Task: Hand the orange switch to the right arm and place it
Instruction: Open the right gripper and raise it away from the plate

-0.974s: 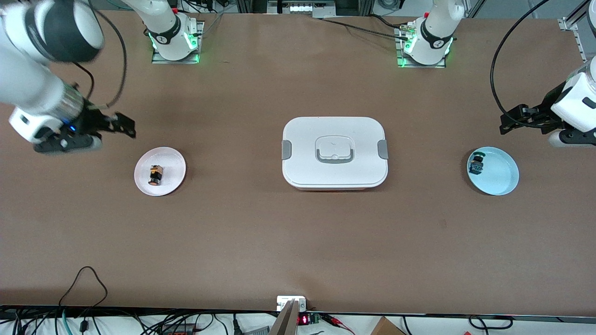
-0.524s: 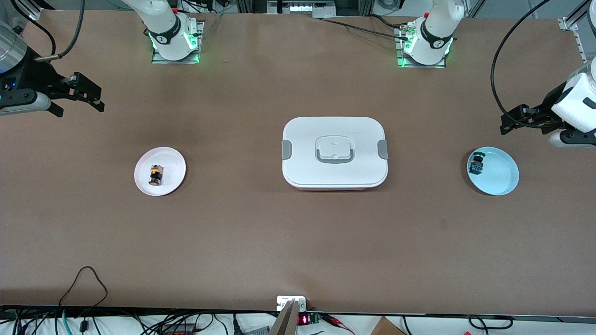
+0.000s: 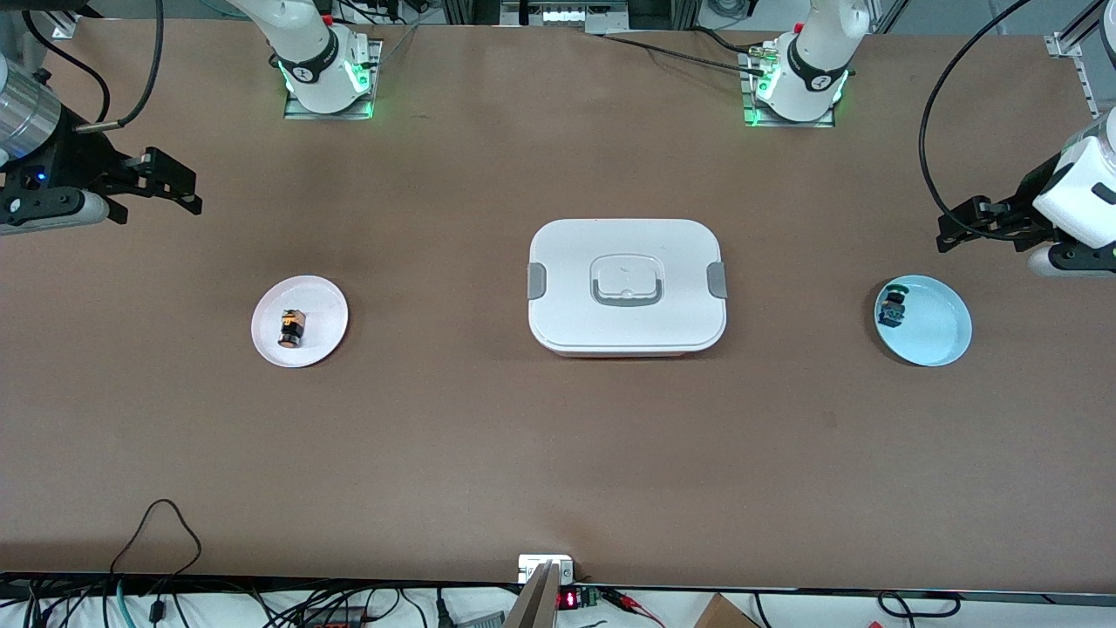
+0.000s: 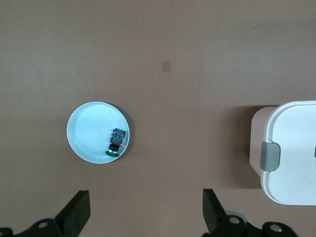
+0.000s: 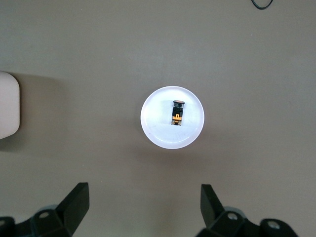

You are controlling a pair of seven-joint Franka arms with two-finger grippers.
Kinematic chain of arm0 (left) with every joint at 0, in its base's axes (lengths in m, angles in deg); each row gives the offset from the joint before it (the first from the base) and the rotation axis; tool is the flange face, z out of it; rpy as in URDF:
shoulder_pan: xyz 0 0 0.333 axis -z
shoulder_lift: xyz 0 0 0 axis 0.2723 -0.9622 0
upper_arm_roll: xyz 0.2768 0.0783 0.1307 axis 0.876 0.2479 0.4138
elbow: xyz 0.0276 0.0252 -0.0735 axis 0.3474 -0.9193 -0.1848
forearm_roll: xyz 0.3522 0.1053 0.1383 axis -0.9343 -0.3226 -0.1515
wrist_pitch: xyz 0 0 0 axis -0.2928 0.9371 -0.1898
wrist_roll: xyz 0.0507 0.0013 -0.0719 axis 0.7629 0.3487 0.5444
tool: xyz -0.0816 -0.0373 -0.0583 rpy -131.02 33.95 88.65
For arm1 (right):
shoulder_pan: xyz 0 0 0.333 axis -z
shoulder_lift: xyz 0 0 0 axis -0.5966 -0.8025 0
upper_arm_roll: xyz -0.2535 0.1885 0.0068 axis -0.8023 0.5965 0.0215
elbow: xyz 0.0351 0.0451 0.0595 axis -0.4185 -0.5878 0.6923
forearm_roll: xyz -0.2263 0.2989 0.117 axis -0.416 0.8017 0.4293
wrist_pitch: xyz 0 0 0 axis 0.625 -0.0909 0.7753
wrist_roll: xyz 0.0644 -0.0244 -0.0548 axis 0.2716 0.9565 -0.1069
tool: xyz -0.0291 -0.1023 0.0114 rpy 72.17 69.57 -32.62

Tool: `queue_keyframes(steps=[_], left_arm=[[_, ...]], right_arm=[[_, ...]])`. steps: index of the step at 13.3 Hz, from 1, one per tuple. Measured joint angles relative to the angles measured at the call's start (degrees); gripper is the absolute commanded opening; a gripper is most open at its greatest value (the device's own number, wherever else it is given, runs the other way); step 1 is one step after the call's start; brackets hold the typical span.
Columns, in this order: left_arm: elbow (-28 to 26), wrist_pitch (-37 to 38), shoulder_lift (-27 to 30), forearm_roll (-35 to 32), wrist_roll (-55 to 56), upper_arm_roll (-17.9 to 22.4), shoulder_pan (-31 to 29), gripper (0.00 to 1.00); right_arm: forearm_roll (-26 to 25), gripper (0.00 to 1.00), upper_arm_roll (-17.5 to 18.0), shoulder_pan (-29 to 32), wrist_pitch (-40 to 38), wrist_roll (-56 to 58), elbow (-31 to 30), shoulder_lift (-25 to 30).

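Observation:
The orange switch (image 3: 290,328) (image 5: 177,112) lies on its side on a small white plate (image 3: 324,307) (image 5: 158,134) toward the right arm's end of the table. My right gripper (image 3: 187,187) (image 5: 143,198) hangs open and empty over bare table, beside that plate and apart from it. At the left arm's end, my left gripper (image 3: 949,228) (image 4: 146,203) is also open and empty, hovering next to a light blue plate (image 3: 940,338) (image 4: 88,129).
A green-capped black switch (image 3: 892,307) (image 4: 116,142) rests at the blue plate's edge. A closed white lunch box (image 3: 571,253) (image 4: 291,148) with grey clips stands mid-table. Cables and electronics (image 3: 558,595) line the table edge nearest the front camera.
The right arm has risen almost straight up beside the white plate, gripper still open. The left arm and both switches have not moved.

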Motion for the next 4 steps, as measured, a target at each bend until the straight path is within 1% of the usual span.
queue_keyframes(steps=[4], left_arm=[[0.0, 0.0, 0.0, 0.0, 0.0, 0.0, 0.0, 1.00]], right_arm=[[0.1, 1.00, 0.3, -0.1, -0.1, 0.0, 0.1, 0.0]])
